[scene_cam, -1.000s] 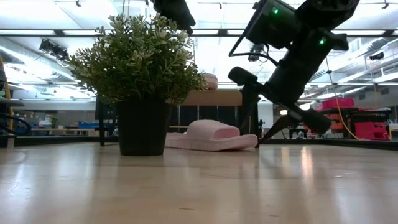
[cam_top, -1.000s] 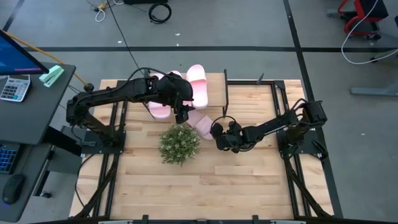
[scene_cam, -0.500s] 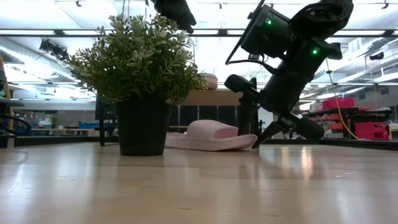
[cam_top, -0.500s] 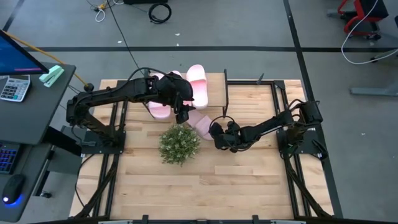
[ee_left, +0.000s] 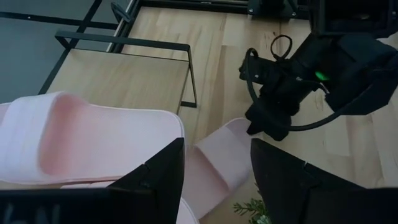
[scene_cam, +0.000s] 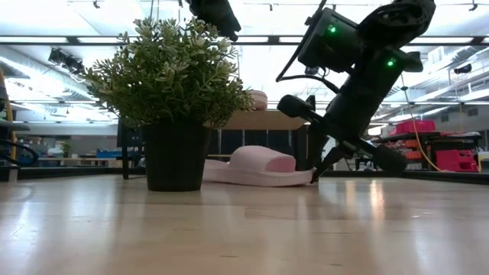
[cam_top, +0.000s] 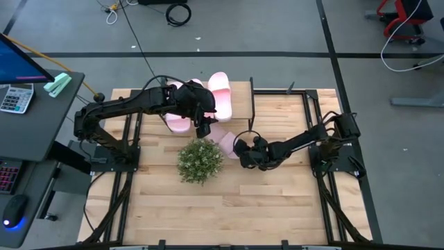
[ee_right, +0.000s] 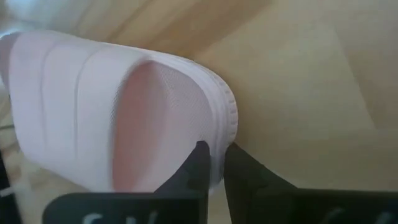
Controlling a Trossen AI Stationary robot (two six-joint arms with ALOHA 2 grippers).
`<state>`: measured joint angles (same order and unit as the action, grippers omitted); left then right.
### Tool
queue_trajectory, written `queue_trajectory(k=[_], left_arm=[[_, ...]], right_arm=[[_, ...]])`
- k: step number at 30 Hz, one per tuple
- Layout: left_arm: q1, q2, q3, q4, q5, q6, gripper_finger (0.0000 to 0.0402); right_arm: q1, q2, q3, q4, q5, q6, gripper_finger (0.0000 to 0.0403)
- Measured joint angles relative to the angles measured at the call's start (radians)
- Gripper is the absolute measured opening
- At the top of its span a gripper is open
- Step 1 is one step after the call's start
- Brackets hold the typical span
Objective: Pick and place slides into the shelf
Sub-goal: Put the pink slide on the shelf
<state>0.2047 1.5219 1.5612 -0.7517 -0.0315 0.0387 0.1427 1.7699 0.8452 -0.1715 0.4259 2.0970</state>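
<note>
1. While the left gripper [cam_top: 202, 127] waits spread above, the right gripper [ee_right: 213, 163] pinches the rim of a slide [ee_right: 118, 112] lying flat on the table [cam_top: 277, 201].
2. Foam looks light and squashy, so a rim grip may flex; the shelf [ee_left: 118, 71] stands just beyond.

I saw grey floor [cam_top: 277, 28] beyond the right gripper [cam_top: 239, 147], black cables [cam_top: 177, 12] coiled there, a desk [cam_top: 28, 111] with a calculator [cam_top: 15, 97] past the left gripper [cam_top: 203, 126], ceiling lights [scene_cam: 61, 19] overhead.
</note>
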Motion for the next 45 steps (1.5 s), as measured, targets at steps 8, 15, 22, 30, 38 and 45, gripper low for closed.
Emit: queue_trajectory(k=[8,15,22,30,38,45], left_arm=[[0.000,0.000,0.000,-0.001,0.000,0.000,0.0181],[0.000,0.000,0.000,0.000,0.000,0.000,0.0186],[0.000,0.000,0.000,0.000,0.000,0.000,0.0183],[0.000,0.000,0.000,-0.001,0.000,-0.001,0.0186],[0.000,0.000,0.000,0.000,0.000,-0.001,0.0182],[0.000,0.000,0.000,-0.001,0.000,-0.008,0.0187]], right_arm=[[0.060,-0.042,0.001,-0.124,-0.017,0.062,0.0023],[0.100,-0.183,-0.001,-0.428,-0.035,0.028,0.0023],[0.117,-0.322,-0.001,-0.644,-0.128,-0.143,0.0023],[0.116,-0.422,-0.001,-0.829,-0.156,-0.242,0.0023],[0.116,-0.494,-0.001,-0.948,-0.196,-0.395,0.0023],[0.115,-0.577,0.016,-1.001,-0.192,-0.462,0.0023]])
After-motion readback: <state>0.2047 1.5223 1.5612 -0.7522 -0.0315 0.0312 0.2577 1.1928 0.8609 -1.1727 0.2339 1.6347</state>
